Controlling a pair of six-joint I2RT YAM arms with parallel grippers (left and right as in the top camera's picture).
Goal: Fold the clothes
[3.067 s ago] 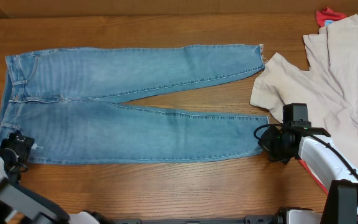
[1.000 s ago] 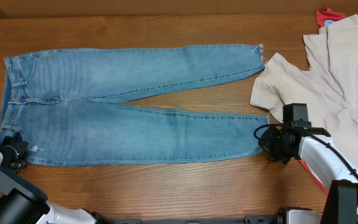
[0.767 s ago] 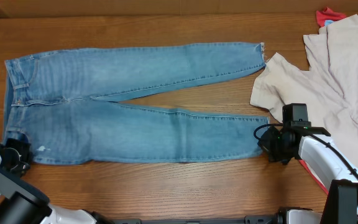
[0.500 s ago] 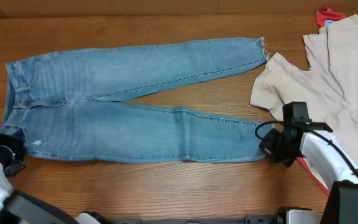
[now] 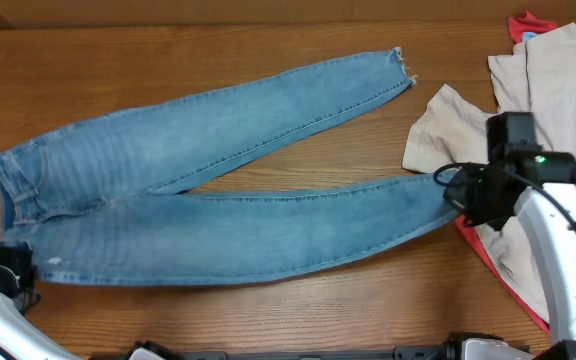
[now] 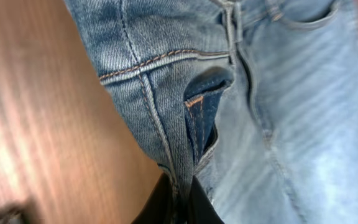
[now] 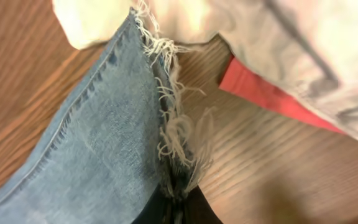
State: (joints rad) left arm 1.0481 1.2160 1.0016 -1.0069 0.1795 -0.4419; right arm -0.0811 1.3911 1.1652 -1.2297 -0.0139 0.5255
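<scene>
We're seeing the left gripper (image 6: 179, 204) pinching the jeans (image 5: 218, 190) at the waist, its jaws pressed together on a fold of denim beside the side seam, at the bottom of the left-wrist view. The right gripper (image 7: 178, 206) is clamping the frayed hem of the lower leg, jaws closed on the fringe. From overhead, the jeans are stretching across the table (image 5: 268, 320), waist at lower left, legs splaying toward the right. A beige garment (image 5: 548, 90) is lying at the right edge, with a red cloth (image 7: 266, 87) peeking out beneath it.
</scene>
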